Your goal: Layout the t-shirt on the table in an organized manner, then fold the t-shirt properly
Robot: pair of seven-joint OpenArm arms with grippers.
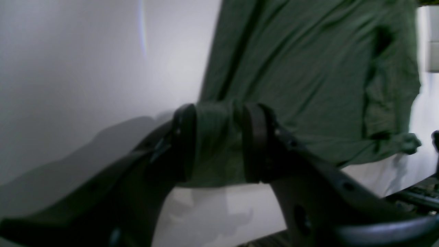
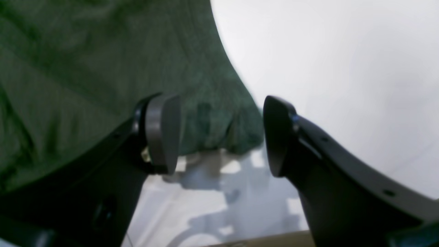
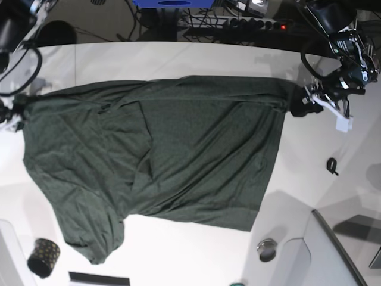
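The dark green t-shirt (image 3: 178,149) lies spread across the white table (image 3: 178,59), wrinkled, with one fold down its left half. My left gripper (image 3: 305,102) is at the shirt's right corner. In the left wrist view its fingers (image 1: 219,144) stand apart with a bunched corner of the t-shirt (image 1: 308,68) filling the gap between them. My right gripper (image 3: 11,110) is at the shirt's left corner. In the right wrist view it is open (image 2: 219,137); the corner of the t-shirt (image 2: 85,51) lies between and behind the pads, clear of the right pad.
A black gold-dotted cup (image 3: 43,257) stands near the front left edge. A small black object (image 3: 332,165) lies to the right of the shirt. A round metal disc (image 3: 267,249) sits beside a grey panel (image 3: 333,256) at front right. Cables (image 3: 238,21) run along the far edge.
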